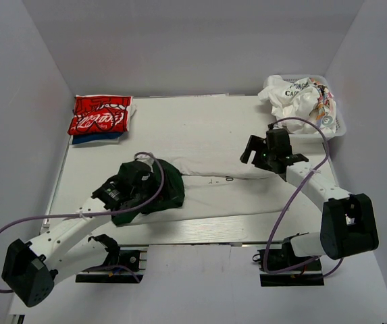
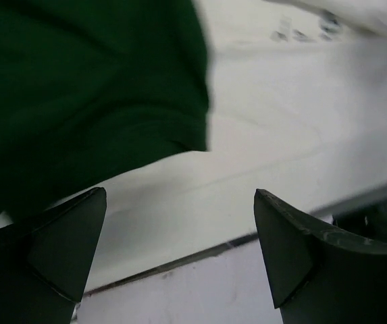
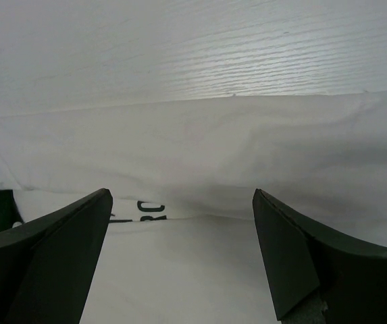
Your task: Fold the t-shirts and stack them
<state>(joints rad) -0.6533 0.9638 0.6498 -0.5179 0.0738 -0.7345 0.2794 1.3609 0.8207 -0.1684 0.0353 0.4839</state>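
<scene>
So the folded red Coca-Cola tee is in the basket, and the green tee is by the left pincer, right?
No. The red Coca-Cola tee lies folded at the far left of the table, not in the basket, as the top external view shows. The green tee is by the left pincer.

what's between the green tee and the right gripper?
The off-white printed tee, lying flat, spans from the green tee to under the right gripper. Clear in top external view.
</scene>
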